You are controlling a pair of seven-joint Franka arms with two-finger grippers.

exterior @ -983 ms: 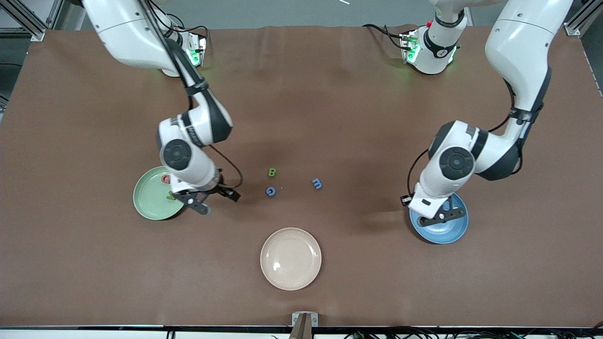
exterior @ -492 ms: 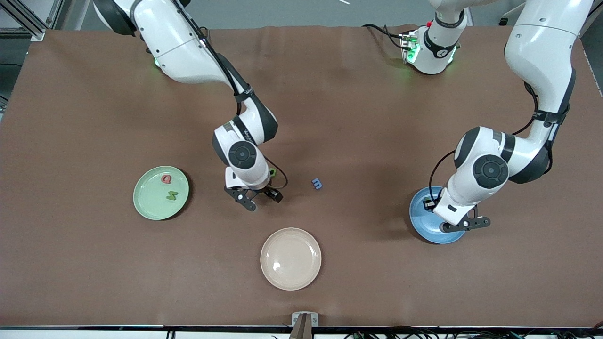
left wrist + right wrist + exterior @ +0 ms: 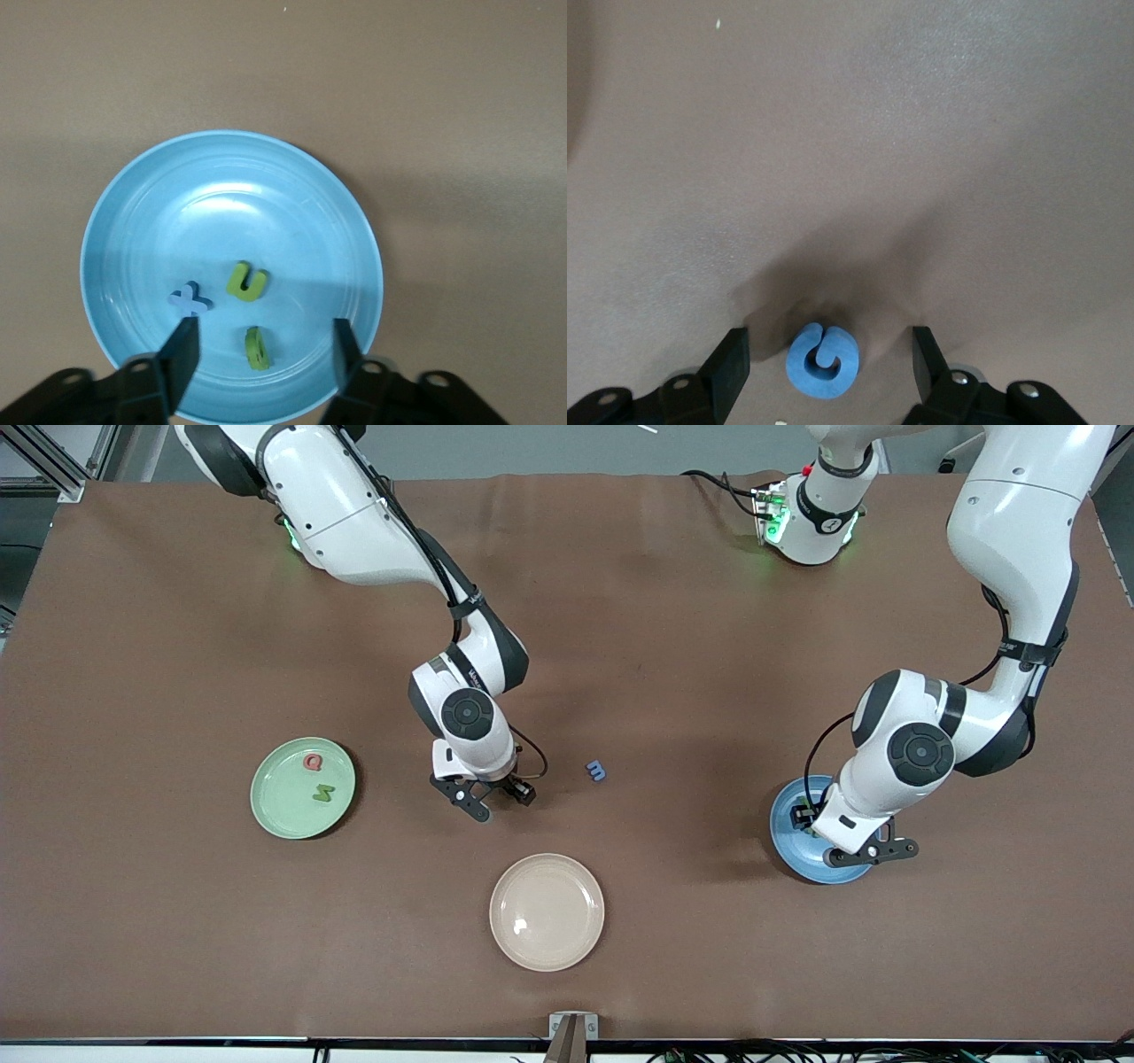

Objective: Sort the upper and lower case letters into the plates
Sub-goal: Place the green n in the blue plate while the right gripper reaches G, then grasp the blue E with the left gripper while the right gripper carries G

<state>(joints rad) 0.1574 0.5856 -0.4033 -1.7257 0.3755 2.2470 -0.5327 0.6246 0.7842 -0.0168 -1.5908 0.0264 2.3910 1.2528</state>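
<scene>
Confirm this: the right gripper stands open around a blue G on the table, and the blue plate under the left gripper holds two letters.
Not quite. The left wrist view shows three letters in the blue plate: a blue x and two green letters. The rest holds.

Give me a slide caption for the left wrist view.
Left gripper open over the blue plate, which holds a blue x and two green letters.

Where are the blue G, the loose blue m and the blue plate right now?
blue G [image 3: 821, 361]: right wrist view, middle of the letter.
blue m [image 3: 597, 771]: front view, its centre.
blue plate [image 3: 221, 204]: left wrist view, bare inner floor.
</scene>
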